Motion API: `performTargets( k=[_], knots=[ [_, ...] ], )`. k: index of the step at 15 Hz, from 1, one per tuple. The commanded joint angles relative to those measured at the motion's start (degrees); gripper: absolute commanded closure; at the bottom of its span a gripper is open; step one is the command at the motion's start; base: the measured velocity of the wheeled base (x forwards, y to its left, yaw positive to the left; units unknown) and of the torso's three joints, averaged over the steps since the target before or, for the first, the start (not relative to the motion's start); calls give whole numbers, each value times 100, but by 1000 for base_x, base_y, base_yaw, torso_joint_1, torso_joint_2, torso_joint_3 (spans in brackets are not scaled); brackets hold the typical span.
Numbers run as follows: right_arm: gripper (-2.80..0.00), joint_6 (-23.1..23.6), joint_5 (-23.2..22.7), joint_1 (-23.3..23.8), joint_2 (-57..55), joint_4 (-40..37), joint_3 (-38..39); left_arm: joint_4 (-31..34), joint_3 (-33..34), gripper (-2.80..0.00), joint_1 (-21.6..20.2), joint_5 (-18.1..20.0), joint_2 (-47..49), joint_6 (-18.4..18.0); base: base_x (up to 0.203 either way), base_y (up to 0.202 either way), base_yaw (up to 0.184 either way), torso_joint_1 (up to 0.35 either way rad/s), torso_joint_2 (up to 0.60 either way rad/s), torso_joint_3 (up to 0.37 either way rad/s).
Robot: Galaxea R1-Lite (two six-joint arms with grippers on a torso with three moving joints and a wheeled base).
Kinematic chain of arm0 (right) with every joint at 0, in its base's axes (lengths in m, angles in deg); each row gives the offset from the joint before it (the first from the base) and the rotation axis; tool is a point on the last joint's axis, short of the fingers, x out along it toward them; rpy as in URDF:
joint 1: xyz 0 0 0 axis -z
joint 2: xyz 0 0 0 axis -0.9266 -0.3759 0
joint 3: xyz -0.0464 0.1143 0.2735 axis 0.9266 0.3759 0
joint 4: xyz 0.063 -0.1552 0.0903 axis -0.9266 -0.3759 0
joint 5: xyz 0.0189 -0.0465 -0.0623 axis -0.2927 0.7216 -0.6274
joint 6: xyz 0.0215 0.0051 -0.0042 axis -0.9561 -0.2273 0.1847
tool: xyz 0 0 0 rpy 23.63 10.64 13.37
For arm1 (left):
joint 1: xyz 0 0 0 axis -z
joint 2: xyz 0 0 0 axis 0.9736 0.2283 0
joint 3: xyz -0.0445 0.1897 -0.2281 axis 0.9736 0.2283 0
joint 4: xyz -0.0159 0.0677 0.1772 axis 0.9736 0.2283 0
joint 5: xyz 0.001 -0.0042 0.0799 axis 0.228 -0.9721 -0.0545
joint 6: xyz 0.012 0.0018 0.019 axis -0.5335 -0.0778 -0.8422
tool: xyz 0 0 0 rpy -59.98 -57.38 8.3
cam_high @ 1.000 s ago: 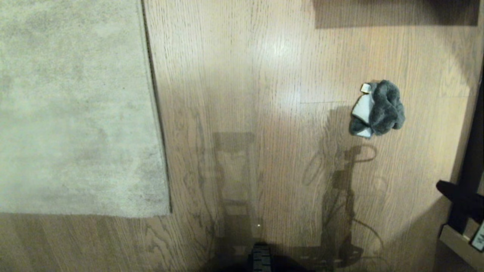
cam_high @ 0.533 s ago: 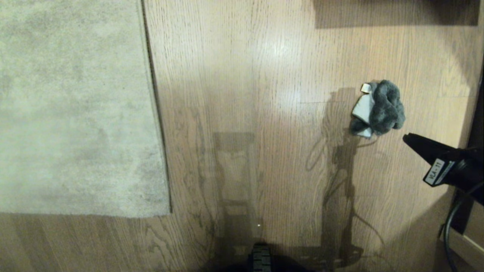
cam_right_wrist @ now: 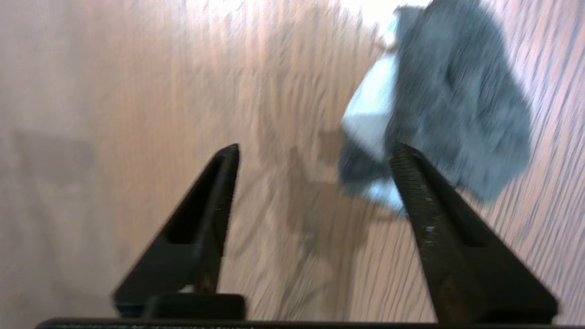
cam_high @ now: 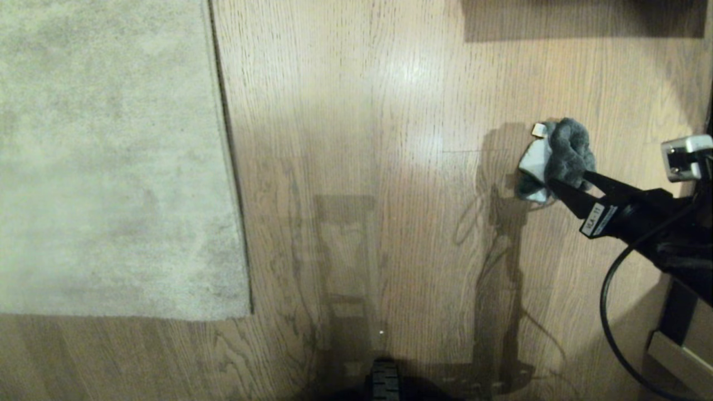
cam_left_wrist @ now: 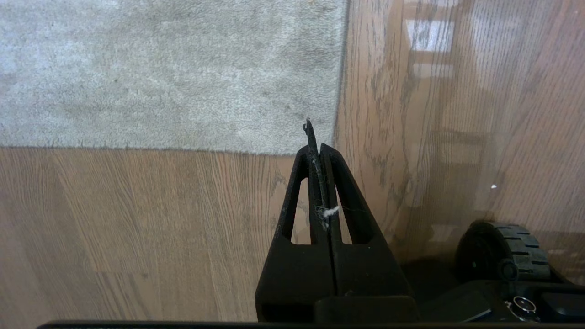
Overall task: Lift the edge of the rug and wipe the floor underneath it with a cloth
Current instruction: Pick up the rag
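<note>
Light brown wood-grain plank floor (cam_high: 390,83): slight sheen. Pale grey-beige short-pile rug (cam_high: 111,167): matt, mottled. Crumpled dark grey-green cloth (cam_high: 565,156): fluffy terry.

We see our black right gripper (cam_high: 565,186) with tapered triangular fingers, a white label, a looping black cable (cam_high: 610,312) and a ridged black wheel (cam_left_wrist: 512,258).

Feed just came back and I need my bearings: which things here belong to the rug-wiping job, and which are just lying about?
Job:
- cloth, on the floor
- rug edge, flat
- right gripper, jaws open at the cloth
- left gripper, jaws shut, near the rug corner

Lying about:
- robot's wheel
- dark furniture at right
</note>
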Motion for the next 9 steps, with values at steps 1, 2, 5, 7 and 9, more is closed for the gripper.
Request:
performTargets(
  k=[1, 2, 5, 7, 9],
  knots=[
    [-280, 137, -3, 209, -546, 218, -254, 1, 0, 0, 4, 2, 1, 4, 0, 0, 0, 0, 0, 0],
    [-280, 273, -8, 332, -660, 234, -381, 1, 0, 0, -5, 2, 1, 4, 0, 0, 0, 0, 0, 0],
    [-280, 405, -12, 568, -805, 186, -685, 1, 0, 0, 4, 2, 1, 4, 0, 0, 0, 0, 0, 0],
    [-280, 486, -12, 632, -901, 177, -845, 1, 0, 0, -5, -7, 1, 4, 0, 0, 0, 0, 0, 0],
    [-280, 634, -20, 697, -1015, 175, -1019, 1, 0, 0, 3, 0, 1, 4, 0, 0, 0, 0, 0, 0]
  ],
)
